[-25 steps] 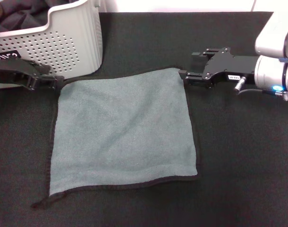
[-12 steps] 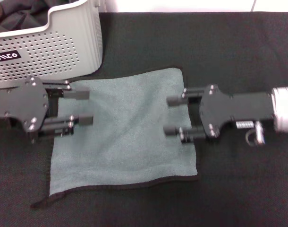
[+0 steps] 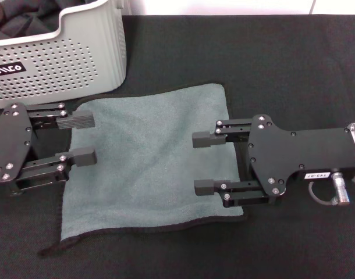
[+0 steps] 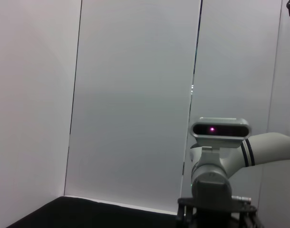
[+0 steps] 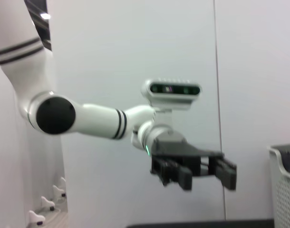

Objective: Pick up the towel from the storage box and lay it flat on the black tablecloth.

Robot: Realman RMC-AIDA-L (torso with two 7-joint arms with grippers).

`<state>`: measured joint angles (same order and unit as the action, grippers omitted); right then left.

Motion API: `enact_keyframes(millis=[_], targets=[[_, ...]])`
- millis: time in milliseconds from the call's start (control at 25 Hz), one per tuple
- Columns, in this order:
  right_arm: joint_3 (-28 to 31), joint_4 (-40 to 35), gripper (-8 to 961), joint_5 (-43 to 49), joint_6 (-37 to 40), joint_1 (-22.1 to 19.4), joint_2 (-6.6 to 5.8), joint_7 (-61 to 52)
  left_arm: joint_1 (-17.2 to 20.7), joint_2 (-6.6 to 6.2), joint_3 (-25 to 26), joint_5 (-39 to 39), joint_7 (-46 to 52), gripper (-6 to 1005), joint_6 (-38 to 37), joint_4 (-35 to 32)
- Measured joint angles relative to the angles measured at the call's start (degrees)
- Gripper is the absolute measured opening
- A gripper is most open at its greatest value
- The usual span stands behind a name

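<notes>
The grey-green towel (image 3: 148, 163) lies spread flat on the black tablecloth (image 3: 282, 70), its black trim showing along the edges. The light grey storage box (image 3: 84, 58) stands at the back left, just beyond the towel's far left corner. My left gripper (image 3: 78, 139) is open and empty, held above the towel's left edge. My right gripper (image 3: 202, 163) is open and empty, held above the towel's right part. Neither touches the towel. The right wrist view shows the left gripper (image 5: 205, 178) open in the air and the box's rim (image 5: 283, 164).
Dark cloth (image 3: 26, 20) lies inside the box, which carries a black label (image 3: 6, 70). The towel's near left corner ends in a small curled tail (image 3: 49, 250). The left wrist view shows a pale wall and my right arm (image 4: 220, 130).
Both grippers have left the towel's far corners, turned flat, then risen and drifted toward the front edge. The towel stays spread out.
</notes>
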<state>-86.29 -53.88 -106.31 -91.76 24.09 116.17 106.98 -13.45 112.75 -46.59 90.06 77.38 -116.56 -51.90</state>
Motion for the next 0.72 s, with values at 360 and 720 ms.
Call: enact_keyframes(millis=[360,720], targets=[[-0.02,-0.05,635,-1.48,-0.09,0.42,0.04,0.23,-0.81,-1.88,-0.04,0.44,-6.43,530,-0.02,5.97],[-0.15,-0.13,634,-1.55,-0.25,0.47,0.02,0.18,-1.25,-2.44,-0.84,1.43,-6.83,530,-0.02,6.78]])
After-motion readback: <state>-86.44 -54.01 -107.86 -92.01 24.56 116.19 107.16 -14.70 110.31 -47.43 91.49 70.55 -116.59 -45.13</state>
